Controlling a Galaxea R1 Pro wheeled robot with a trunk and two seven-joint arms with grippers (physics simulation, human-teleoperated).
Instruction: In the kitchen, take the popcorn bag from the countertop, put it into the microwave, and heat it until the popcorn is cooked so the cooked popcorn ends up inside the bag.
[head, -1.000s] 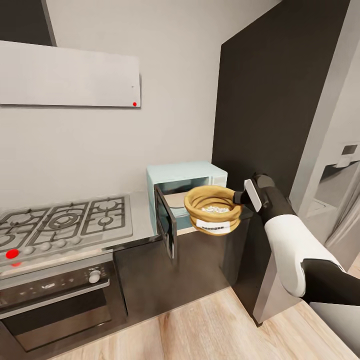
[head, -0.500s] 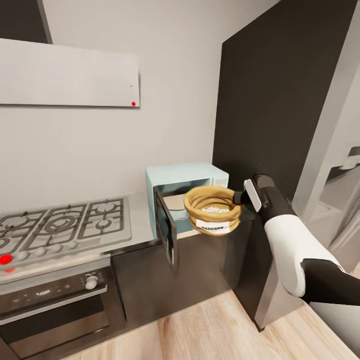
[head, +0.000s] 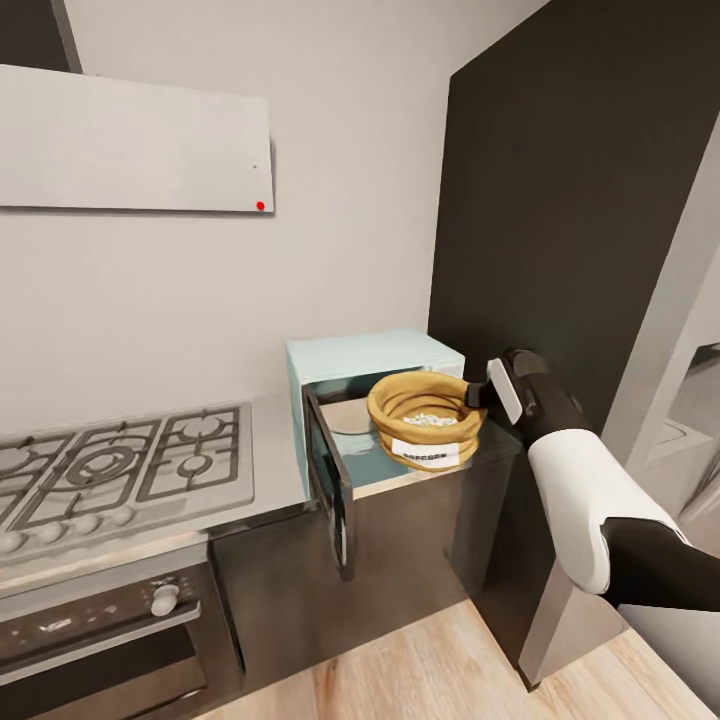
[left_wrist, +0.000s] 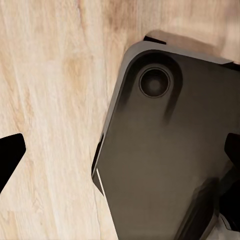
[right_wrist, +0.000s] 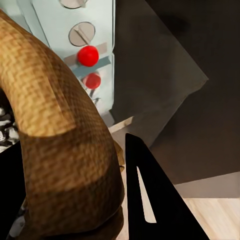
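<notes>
Before the open microwave (head: 372, 372), popcorn bag (head: 425, 420) (rim clamped) between right fingers (right_wrist: 152, 200).

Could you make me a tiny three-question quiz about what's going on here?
1. True or false: the pale mint-blue microwave has its dark glass door open.
2. Which hand holds the round mustard-tan popcorn bag?
A. left
B. right
3. Fill in: the steel gas hob sits to the microwave's ____ in the head view.

Key: 1 true; 2 B; 3 left.
</notes>
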